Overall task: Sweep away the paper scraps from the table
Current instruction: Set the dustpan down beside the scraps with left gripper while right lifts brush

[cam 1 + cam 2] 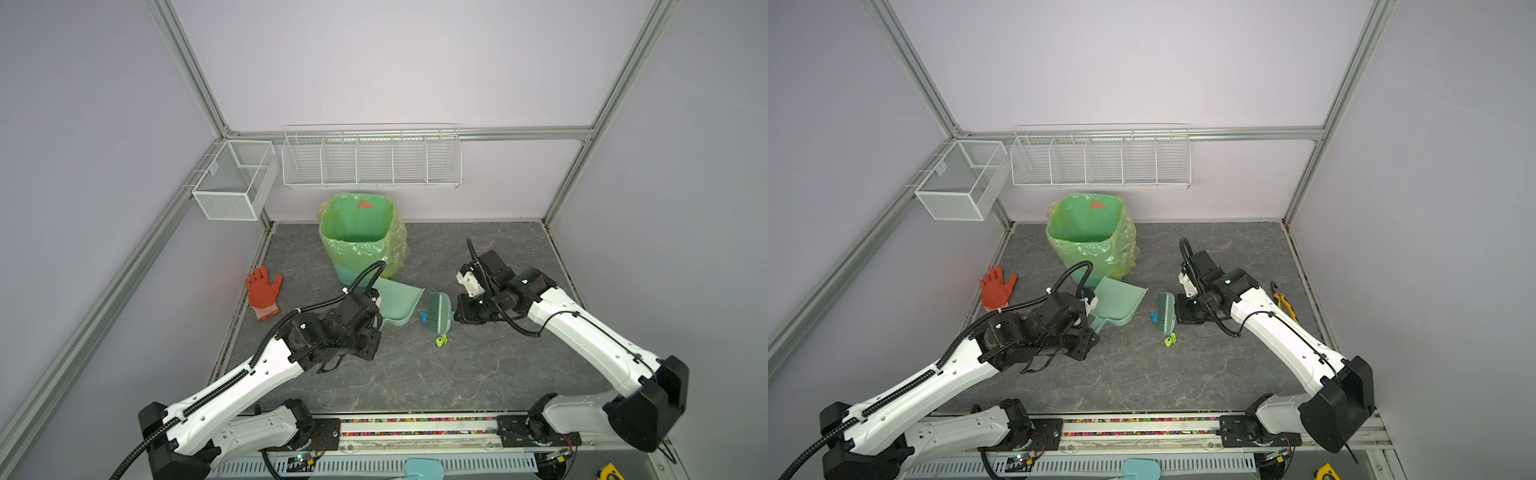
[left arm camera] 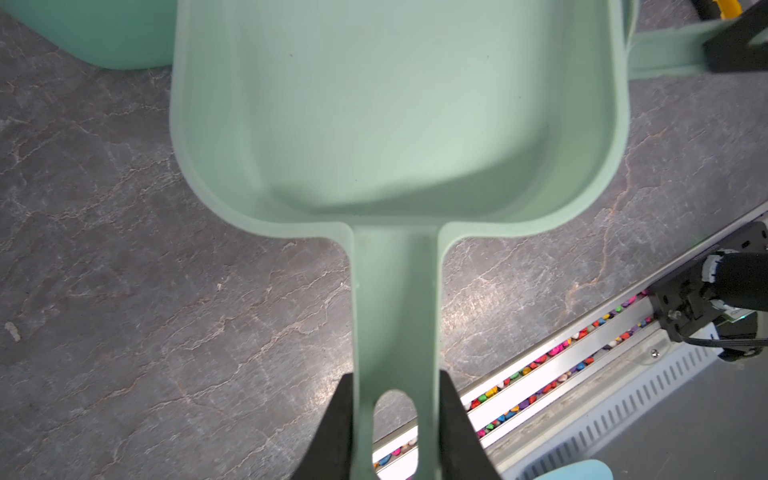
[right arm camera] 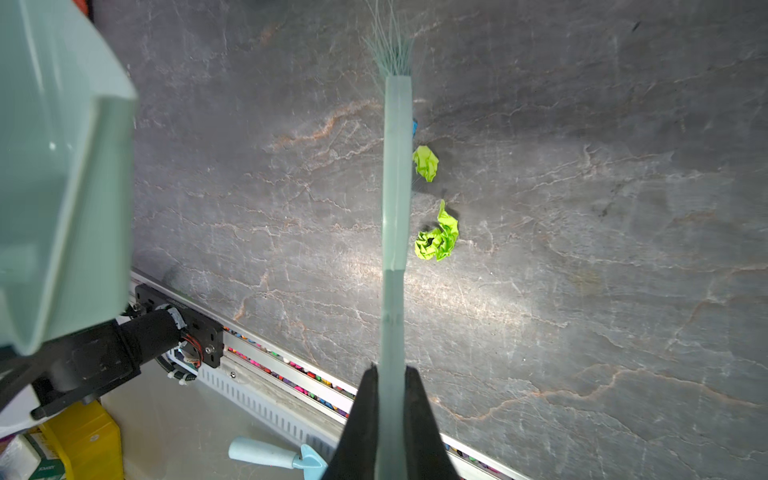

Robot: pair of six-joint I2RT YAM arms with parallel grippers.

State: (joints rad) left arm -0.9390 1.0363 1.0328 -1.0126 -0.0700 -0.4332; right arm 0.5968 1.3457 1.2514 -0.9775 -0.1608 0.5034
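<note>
left hand (image 2: 397,376): pinched on the dustpan (image 1: 397,301) handle, pan just before the lined waste bin (image 1: 357,232) | right hand (image 3: 390,370): clamped on the hand brush (image 1: 438,311) handle | paper scraps (image 1: 441,340): lime wads lying on the surface (image 1: 415,374) just beside the brush, blue wad (image 1: 423,318) at the bristles | around: orange glove (image 1: 263,293) at left edge, yellow pliers (image 1: 1283,303) beyond right arm

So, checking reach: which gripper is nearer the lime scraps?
Right. The right gripper, holding the brush, is beside the lime scraps; the left gripper, holding the dustpan, is farther.
</note>
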